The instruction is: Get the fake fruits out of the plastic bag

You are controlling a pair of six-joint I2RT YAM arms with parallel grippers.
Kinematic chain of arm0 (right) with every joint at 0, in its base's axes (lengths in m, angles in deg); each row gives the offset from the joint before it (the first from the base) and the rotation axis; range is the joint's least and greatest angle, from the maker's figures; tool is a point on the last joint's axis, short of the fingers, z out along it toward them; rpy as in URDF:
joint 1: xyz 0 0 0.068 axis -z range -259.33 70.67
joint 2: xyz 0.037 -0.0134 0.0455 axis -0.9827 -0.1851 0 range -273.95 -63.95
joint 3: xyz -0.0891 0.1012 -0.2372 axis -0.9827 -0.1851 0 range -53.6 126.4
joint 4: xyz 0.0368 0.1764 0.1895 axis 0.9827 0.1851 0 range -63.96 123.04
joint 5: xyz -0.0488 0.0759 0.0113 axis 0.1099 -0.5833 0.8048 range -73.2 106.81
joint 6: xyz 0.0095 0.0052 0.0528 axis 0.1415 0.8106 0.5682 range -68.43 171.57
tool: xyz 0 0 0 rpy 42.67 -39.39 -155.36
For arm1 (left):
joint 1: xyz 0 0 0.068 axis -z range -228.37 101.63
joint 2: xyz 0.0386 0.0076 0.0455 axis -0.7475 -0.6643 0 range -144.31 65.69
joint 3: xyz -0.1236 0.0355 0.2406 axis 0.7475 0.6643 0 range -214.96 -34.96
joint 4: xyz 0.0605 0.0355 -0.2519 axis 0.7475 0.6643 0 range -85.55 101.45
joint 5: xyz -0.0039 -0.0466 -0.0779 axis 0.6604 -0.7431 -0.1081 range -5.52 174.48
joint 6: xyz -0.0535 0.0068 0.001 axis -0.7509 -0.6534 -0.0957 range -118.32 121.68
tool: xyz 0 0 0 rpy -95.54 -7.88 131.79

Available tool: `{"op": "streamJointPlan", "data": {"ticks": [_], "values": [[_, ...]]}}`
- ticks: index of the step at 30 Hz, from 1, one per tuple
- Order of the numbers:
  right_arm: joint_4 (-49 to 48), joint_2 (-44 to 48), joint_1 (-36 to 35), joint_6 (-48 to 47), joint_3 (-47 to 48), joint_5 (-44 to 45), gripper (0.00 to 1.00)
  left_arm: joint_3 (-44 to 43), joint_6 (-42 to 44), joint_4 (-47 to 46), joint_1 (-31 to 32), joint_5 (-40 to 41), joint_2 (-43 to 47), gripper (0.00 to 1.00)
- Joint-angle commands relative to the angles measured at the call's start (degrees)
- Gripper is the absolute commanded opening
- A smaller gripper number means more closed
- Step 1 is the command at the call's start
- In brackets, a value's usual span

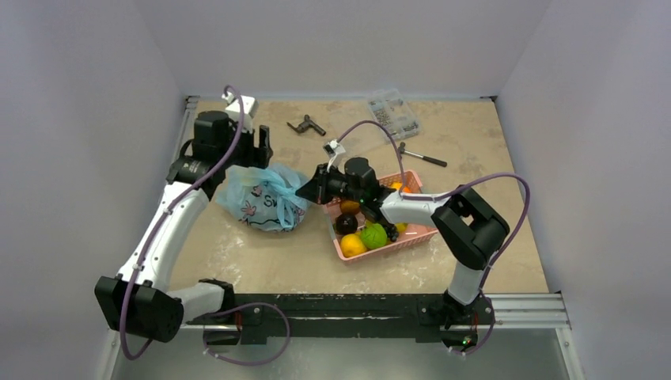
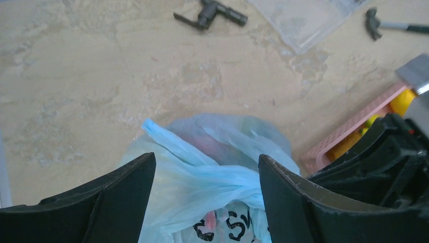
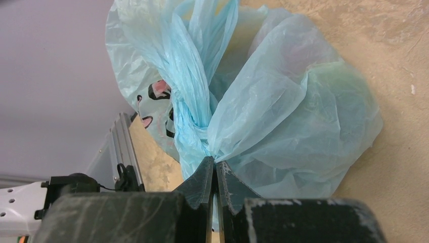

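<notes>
The pale blue plastic bag (image 1: 263,198) lies on the table left of centre, bulging, with dark lettering on its side. It also shows in the left wrist view (image 2: 212,177) and the right wrist view (image 3: 283,116). A reddish shape shows faintly through the film (image 2: 212,144); the fake fruits are otherwise hidden inside. My right gripper (image 3: 215,167) is shut on a twisted fold of the bag at its right side (image 1: 305,192). My left gripper (image 2: 207,167) is open just above the bag's far side (image 1: 257,154), its fingers clear of the bag.
A pink slatted basket (image 1: 411,237) with orange, green and dark fruits stands right of the bag, under my right arm. At the back lie a black tool (image 1: 305,124), a clear parts box (image 1: 393,113) and a small hammer (image 1: 422,156).
</notes>
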Motion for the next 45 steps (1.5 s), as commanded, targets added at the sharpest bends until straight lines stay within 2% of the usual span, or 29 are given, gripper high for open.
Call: {"op": "streamJointPlan", "data": {"ticks": [1,5,12,19,23,26,28,31,36,38,41,45], "values": [[2.0,2.3,-1.2,-2.5,2.9,1.2,0.01,5.6,6.5,-0.9,3.8,-0.1,-0.1,0.75],[3.3,2.2,-2.6,-3.4,4.3,2.1,0.01,5.4,7.1,-0.4,7.1,4.7,-0.5,0.74],[3.8,1.4,-4.3,-4.0,4.9,4.2,0.01,4.6,6.8,2.0,8.7,2.9,-4.1,0.7],[2.7,1.5,-4.4,-2.8,5.0,4.2,0.02,3.9,6.6,4.6,9.0,6.6,-4.6,0.66],[5.3,2.7,-4.4,-5.4,5.7,5.7,0.02,3.6,6.4,6.0,9.0,12.3,-5.0,0.73],[6.8,3.2,-4.4,-6.0,6.2,5.8,0.02,4.1,6.7,6.1,9.0,11.1,-5.4,0.74],[6.8,3.4,-4.5,-6.1,6.1,6.3,0.02,3.5,6.9,6.8,8.9,8.8,-6.5,0.68],[6.6,3.3,-4.4,-5.4,6.0,6.2,0.02,1.6,7.1,9.4,9.0,6.7,-9.2,0.45],[6.6,4.1,-4.5,-5.2,5.1,7.0,0.03,1.3,7.3,9.8,8.9,7.8,-9.3,0.25],[7.5,4.7,-4.4,-5.7,4.5,7.8,0.03,1.4,7.2,9.7,9.0,9.9,-8.2,0.01],[9.0,6.2,-4.4,-6.7,3.8,8.8,0.03,3.5,7.2,7.2,9.0,15.2,-5.1,0.0],[4.2,8.4,-2.5,-2.9,-1.2,7.7,0.04,5.9,5.3,4.2,8.9,29.8,-1.0,0.0]]}}
